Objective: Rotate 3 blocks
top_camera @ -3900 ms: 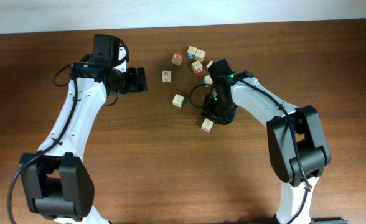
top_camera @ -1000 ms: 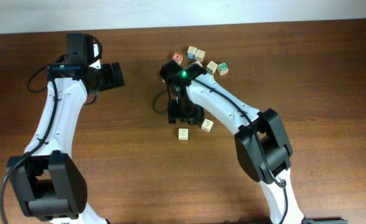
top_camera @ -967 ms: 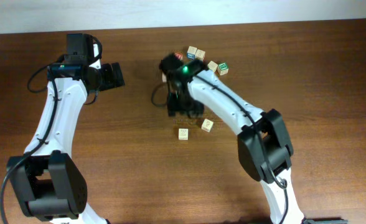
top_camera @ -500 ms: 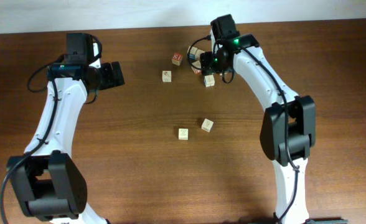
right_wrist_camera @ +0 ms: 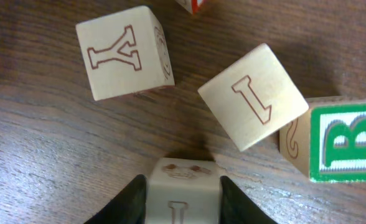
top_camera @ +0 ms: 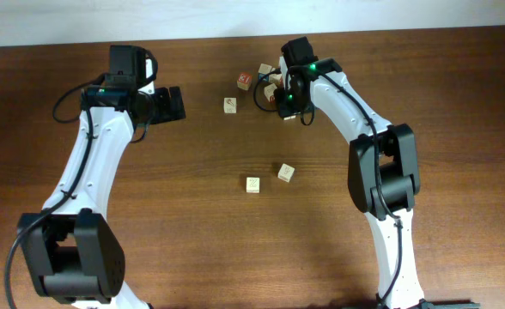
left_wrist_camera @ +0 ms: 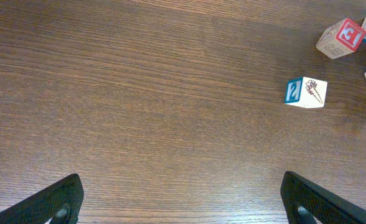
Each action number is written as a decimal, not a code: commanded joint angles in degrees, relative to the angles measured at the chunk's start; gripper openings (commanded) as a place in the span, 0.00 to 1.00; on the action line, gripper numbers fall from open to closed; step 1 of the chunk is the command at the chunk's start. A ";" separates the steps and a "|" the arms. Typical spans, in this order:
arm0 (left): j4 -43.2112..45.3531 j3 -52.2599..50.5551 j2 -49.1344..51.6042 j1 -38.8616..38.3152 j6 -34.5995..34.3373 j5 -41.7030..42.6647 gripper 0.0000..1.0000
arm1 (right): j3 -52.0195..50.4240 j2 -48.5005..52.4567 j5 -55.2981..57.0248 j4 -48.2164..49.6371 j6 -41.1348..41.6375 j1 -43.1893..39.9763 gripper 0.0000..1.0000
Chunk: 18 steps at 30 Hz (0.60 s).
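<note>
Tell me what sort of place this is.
Probably a robotics lab workbench: a left arm and a right arm at a wood-grain table, with small wooden alphabet blocks scattered on it.

We reach our left arm up and bend it inward at the wrist, the left end effector (left_wrist_camera: 180,186) spread wide and empty. Our right arm stretches far forward, angling left, with the right end effector (right_wrist_camera: 183,190) closing around a pale block (right_wrist_camera: 183,177).

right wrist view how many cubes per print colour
brown-outline letters on pale wood: 3, namely Y cube, I cube, bottom-edge cube
wooden cube with green B face: 1
red-print wooden cube at top edge: 1
total: 5
</note>
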 commanded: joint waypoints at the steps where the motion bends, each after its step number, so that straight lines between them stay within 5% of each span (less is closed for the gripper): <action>1: 0.13 1.05 0.63 0.13 -0.55 0.17 0.99 | 0.28 1.05 0.28 -0.85 2.86 0.20 0.32; 7: 0.15 1.05 0.63 0.13 -0.55 0.17 0.99 | 0.81 -0.04 0.22 -5.55 7.93 0.22 0.23; 18: 0.15 1.05 0.63 0.13 -0.55 0.20 0.99 | 0.98 -12.15 -2.34 -20.52 10.54 0.26 0.23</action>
